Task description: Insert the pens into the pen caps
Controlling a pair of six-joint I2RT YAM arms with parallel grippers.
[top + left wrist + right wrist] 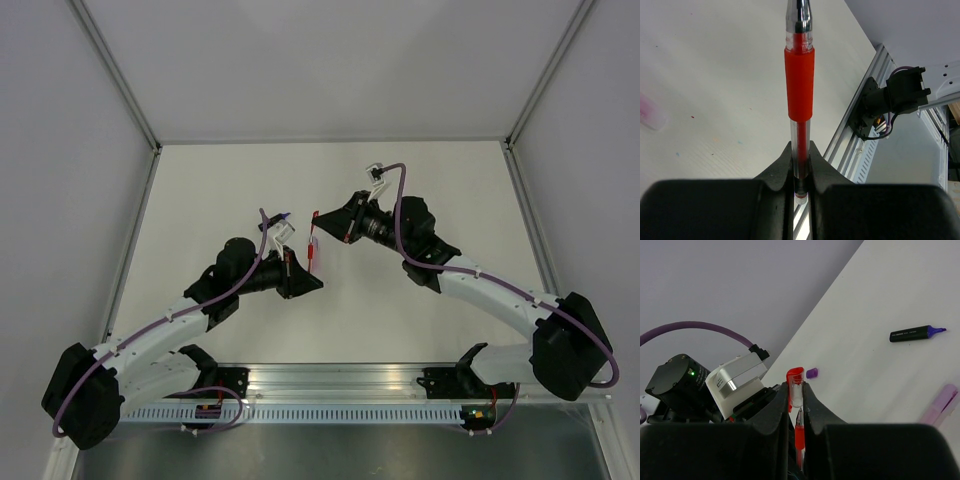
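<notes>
- Left gripper (800, 157) is clamped tight on the red pen (799, 85).
- Right gripper (796, 396) pinches the red cap (795, 376) (clear-bodied); the pen's tip seems to be just entering it.
- Lying on the table (880, 295): purple cap (812, 373), dark pen (915, 333), pink pen (940, 407).

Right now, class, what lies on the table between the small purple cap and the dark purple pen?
Nothing. In the right wrist view, the white table between the purple cap and the dark purple pen is bare.
</notes>
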